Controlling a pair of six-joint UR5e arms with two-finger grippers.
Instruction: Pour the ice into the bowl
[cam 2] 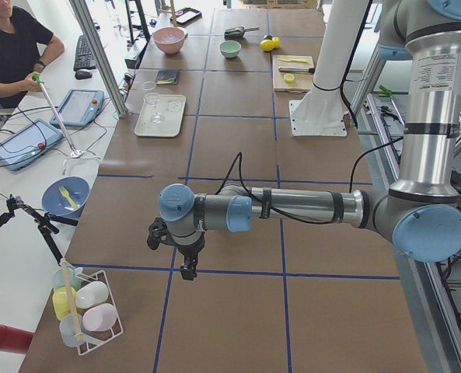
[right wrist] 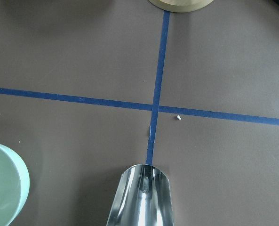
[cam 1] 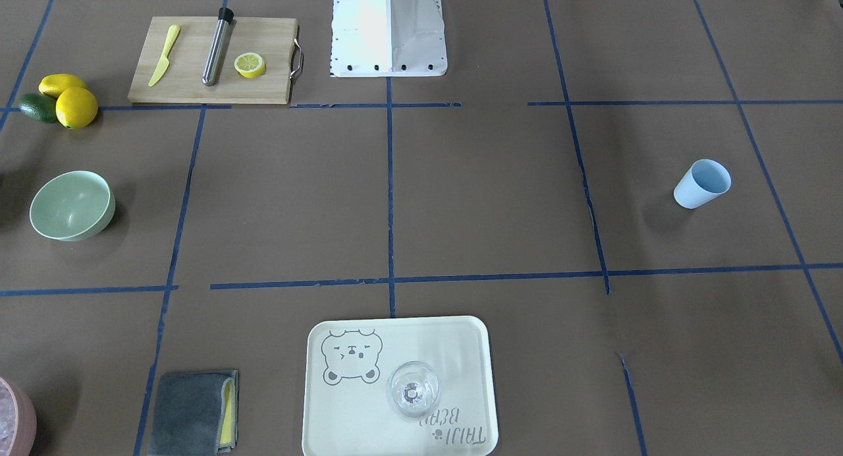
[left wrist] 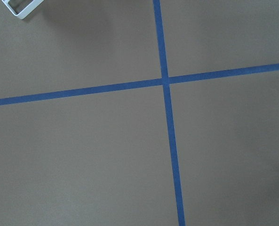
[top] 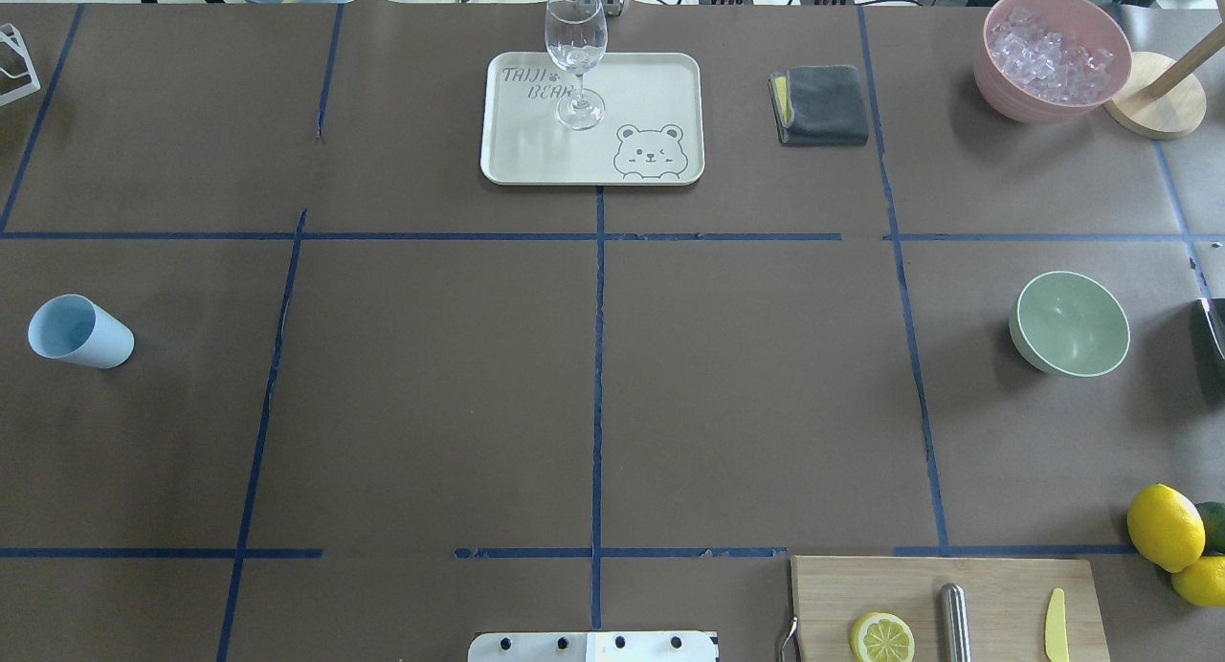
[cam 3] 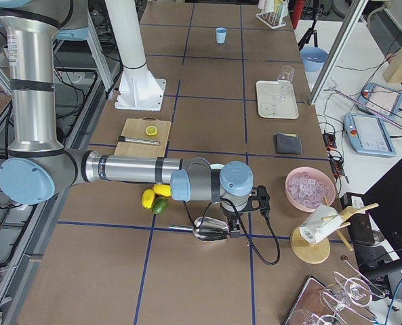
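The pale mint-green bowl (cam 1: 72, 207) (top: 1072, 323) (cam 2: 230, 48) stands empty on the brown table, on the robot's right. Its rim shows at the right wrist view's lower left edge (right wrist: 3, 188). A shiny metal scoop (right wrist: 141, 200) (cam 3: 211, 229) juts out under the right wrist, beside the bowl, and its inside looks empty. My right gripper (cam 3: 241, 223) hangs just past the lemons; I cannot tell whether it is open or shut. My left gripper (cam 2: 188, 268) points down over bare table, and its state cannot be told either. The ice is in view.
A pink tub (top: 1053, 55) (cam 3: 310, 188) of whitish lumps sits at the far right beside a wooden stand (top: 1153, 107). Also here are a tray (top: 536, 155) with a glass (top: 576, 59), a grey cloth (top: 821, 104), a light blue cup (top: 78, 331), a cutting board (cam 1: 184, 87) and lemons (cam 1: 76, 107).
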